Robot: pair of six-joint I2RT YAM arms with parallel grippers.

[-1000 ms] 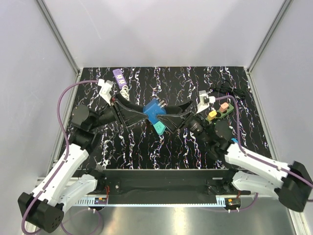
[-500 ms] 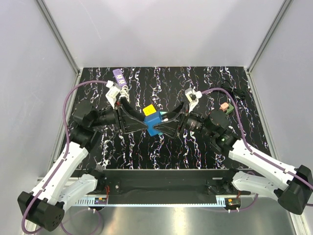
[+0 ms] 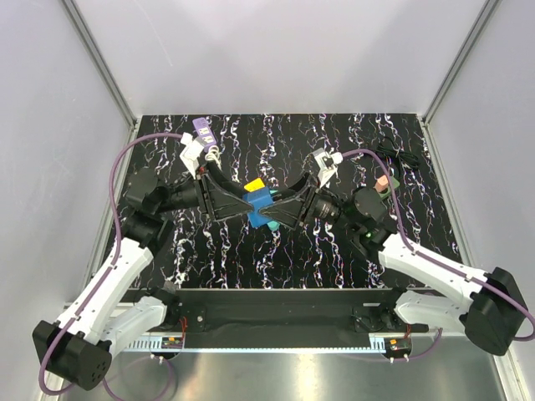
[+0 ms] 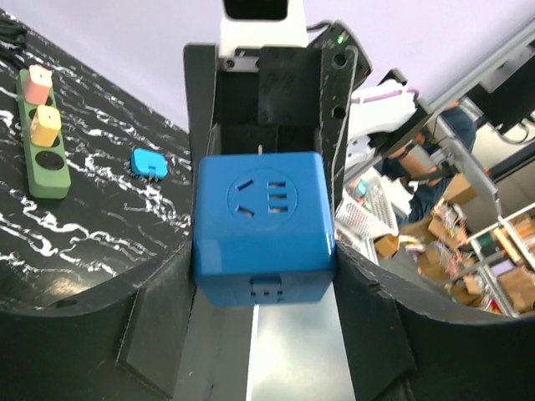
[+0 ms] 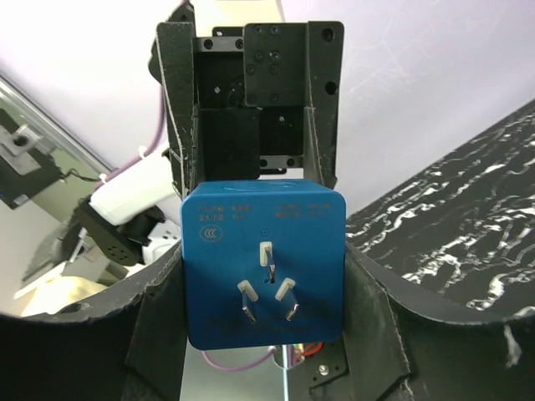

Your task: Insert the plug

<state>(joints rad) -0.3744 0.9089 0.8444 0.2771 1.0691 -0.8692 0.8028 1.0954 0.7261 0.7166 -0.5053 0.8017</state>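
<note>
The plug (image 3: 262, 201) is a blue cube held above the middle of the table, between two grippers that face each other. My left gripper (image 3: 249, 204) comes in from the left and my right gripper (image 3: 276, 212) from the right. In the left wrist view the cube (image 4: 263, 225) shows its socket face, and the black fingers (image 4: 163, 326) touch both of its sides. In the right wrist view the cube (image 5: 263, 267) shows three metal prongs and sits tight between that gripper's fingers (image 5: 372, 309). The green power strip (image 4: 42, 138) lies on the table and holds a pink and a yellow plug.
A yellow plug (image 3: 254, 183) and a teal one (image 3: 270, 225) lie under the joined grippers. A small blue plug (image 4: 149, 163) lies near the strip. A purple adapter (image 3: 202, 127) and a black cable (image 3: 393, 154) sit at the back. Purple cables arc over both wrists.
My right gripper narrowed its jaws round the blue cube. The left gripper turned the cube toward it; both wrists shifted slightly.
</note>
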